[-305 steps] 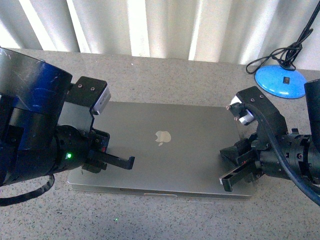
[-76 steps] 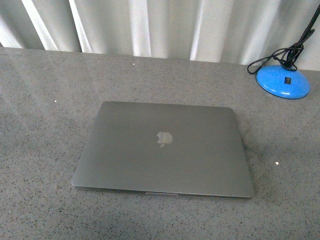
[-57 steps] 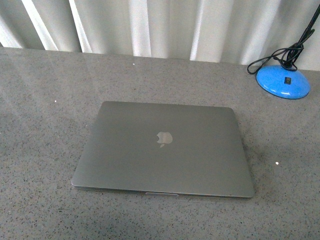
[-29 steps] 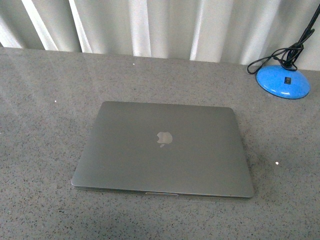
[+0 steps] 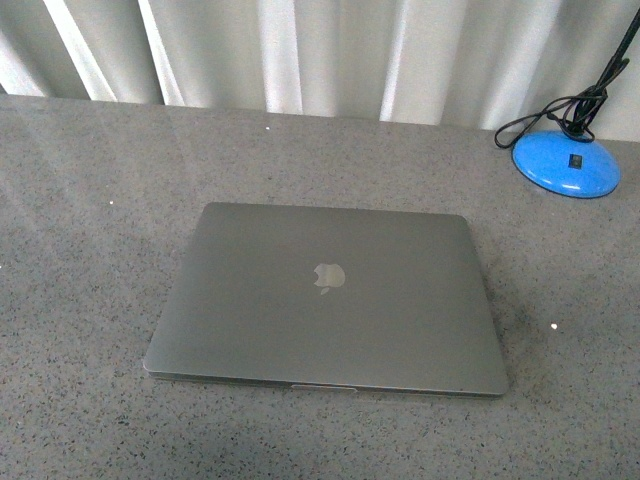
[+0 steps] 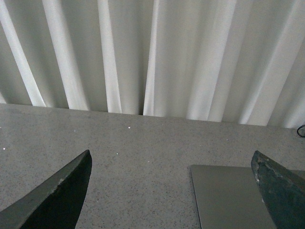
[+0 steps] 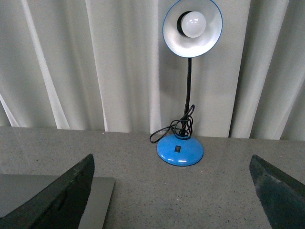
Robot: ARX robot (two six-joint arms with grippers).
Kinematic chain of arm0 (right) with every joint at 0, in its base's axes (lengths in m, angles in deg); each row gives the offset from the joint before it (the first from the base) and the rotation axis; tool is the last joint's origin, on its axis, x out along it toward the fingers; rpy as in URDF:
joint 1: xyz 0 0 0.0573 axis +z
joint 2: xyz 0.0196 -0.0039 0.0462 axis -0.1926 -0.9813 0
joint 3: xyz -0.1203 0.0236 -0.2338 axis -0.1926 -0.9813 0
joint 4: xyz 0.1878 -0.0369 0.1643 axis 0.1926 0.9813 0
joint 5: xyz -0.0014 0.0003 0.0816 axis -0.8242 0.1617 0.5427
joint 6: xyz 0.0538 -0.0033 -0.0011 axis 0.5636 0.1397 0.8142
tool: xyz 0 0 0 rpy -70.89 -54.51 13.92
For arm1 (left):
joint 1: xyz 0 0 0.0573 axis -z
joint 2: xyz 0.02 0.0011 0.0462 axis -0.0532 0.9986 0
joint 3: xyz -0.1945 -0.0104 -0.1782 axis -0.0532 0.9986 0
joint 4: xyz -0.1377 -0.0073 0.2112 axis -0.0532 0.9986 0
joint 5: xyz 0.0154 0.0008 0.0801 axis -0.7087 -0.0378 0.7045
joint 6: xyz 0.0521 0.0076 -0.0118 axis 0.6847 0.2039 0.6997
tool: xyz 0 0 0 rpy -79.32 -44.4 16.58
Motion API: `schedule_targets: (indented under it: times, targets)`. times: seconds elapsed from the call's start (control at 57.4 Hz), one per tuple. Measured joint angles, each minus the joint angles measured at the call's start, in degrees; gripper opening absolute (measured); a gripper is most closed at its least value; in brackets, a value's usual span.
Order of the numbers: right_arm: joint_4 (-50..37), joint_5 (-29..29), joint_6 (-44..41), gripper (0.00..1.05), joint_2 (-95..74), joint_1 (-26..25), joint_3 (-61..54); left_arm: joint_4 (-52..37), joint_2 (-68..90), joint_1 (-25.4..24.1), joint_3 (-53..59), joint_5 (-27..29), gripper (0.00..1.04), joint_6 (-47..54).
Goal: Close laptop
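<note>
On the grey speckled tabletop [image 5: 90,200] ahead of me, the front view shows the laptop [image 5: 325,300] lying flat with its lid fully down, apple logo [image 5: 327,277] up, near the middle. Bare surface runs all round it, touching nothing. Far off to my right sits the blue lamp base [image 5: 566,165] with a coiled black cord [image 5: 560,108], well apart from the laptop. White curtains [image 5: 300,50] hang along the far edge. Neither of my arms shows in this view.

From my left wrist, I see what the front view does not: my left gripper [image 6: 171,186], its two dark fingertips [image 6: 59,195] at the picture's lower corners, set wide apart and holding nothing. Between them lies open tabletop [image 6: 133,157] and one corner of the laptop's lid [image 6: 224,195], with the curtain [image 6: 143,52] beyond. The lamp is outside this view.

From my right wrist, my right gripper [image 7: 171,191] likewise stands spread wide, one fingertip [image 7: 57,200] at each lower corner, nothing between the jaws. Only this view gives the whole lamp [image 7: 190,28]: white bulb in a round shade, black neck, blue base [image 7: 180,150] on the tabletop [image 7: 214,191], close to the curtain. A corner of the laptop [image 7: 28,191] shows partly behind one fingertip, well apart from the lamp.
</note>
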State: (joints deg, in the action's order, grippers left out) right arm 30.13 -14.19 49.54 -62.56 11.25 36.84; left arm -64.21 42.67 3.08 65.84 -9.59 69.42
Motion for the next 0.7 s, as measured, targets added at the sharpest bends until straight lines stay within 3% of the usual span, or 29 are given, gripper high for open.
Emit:
schedule_targets:
  times: [0.697]
  targets:
    - [0.00, 0.00, 0.00, 0.95, 0.00, 0.00, 0.00, 0.00, 0.00, 0.00, 0.00, 0.00, 0.98, 0.02]
